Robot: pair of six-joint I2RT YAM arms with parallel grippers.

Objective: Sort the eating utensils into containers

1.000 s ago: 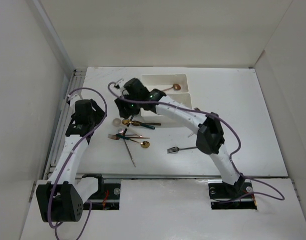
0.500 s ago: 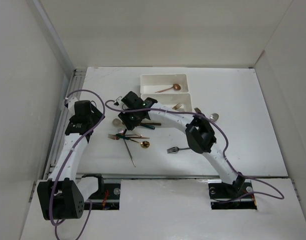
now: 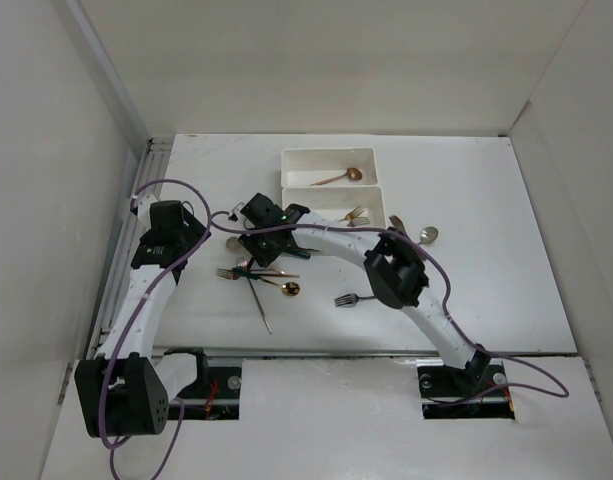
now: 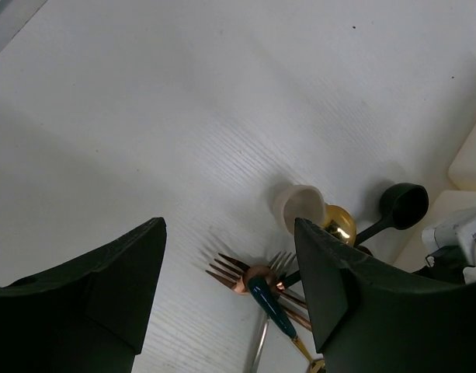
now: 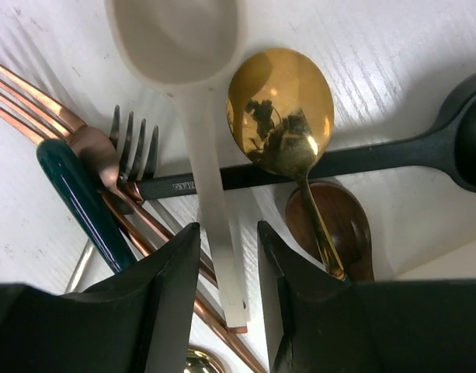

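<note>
A pile of utensils (image 3: 258, 270) lies left of centre on the table. My right gripper (image 3: 254, 248) is low over it. In the right wrist view it (image 5: 228, 260) is open, jaws on either side of a white spoon's handle (image 5: 214, 225) without touching it. A gold spoon (image 5: 280, 109), black spoon (image 5: 362, 159), dark fork (image 5: 133, 151), copper fork (image 5: 36, 97) and teal handle (image 5: 78, 202) lie around it. My left gripper (image 4: 230, 272) is open and empty, above the table left of the pile. Two white trays (image 3: 296, 160) (image 3: 378, 195) hold a copper spoon (image 3: 341, 176) and gold forks (image 3: 356, 214).
A silver fork (image 3: 351, 298) lies alone right of the pile under the right arm. A silver spoon (image 3: 427, 235) lies right of the near tray. A gold spoon (image 3: 286, 288) and a slim silver handle (image 3: 262, 308) stick out at the pile's near side. White walls surround the table.
My right gripper has moved from beside the trays toward me and down onto the pile, now straddling the white spoon's handle. The left arm has barely moved.
</note>
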